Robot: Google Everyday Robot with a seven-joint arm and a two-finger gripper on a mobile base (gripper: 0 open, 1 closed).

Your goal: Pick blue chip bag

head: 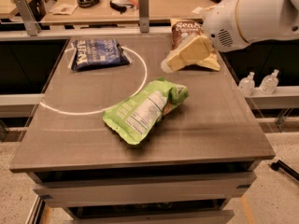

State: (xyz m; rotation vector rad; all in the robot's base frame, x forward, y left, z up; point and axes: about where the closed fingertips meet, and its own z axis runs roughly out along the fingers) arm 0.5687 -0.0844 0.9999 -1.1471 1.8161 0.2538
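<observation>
The blue chip bag (98, 53) lies flat at the far left of the dark table (84, 139), navy with white lettering. My gripper (169, 65) hangs above the far right part of the table, on a white arm coming in from the upper right. Its cream-coloured fingers point left and down, well to the right of the blue bag and not touching it. It holds nothing.
A bright green bag (145, 109) with a white nutrition label lies in the table's middle. A brown-and-yellow bag (187, 34) lies at the far right, partly behind my gripper. A white arc (141, 78) is painted on the tabletop. Two small bottles (258, 82) stand off the right side.
</observation>
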